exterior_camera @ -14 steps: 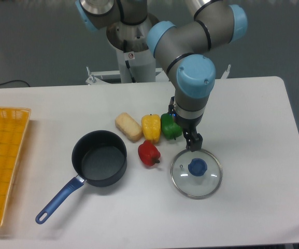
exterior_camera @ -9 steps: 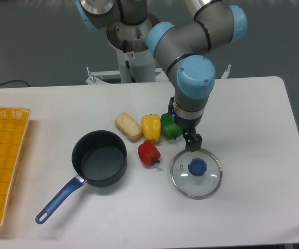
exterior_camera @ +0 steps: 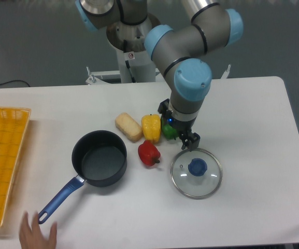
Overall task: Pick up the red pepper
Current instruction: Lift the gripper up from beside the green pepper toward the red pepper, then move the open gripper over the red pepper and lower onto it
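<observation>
Red pepper (exterior_camera: 149, 152) is lying untouched between pot (exterior_camera: 99, 164) and lid (exterior_camera: 196, 173) as the gripper (exterior_camera: 188, 143), jaws open and holding nothing, is shifting left, while a hand (exterior_camera: 37, 231) is newly entering bottom left.

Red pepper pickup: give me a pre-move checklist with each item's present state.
1. Red pepper in view, free on the table: ok.
2. Gripper above the pepper: not ok; it hangs to the side, by the glass lid and green pepper.
3. Jaws open: ok.
4. Room around the pepper: not ok; yellow pepper and pot sit close.
5. No person at the table: not ok; a hand is near the pot handle.
</observation>
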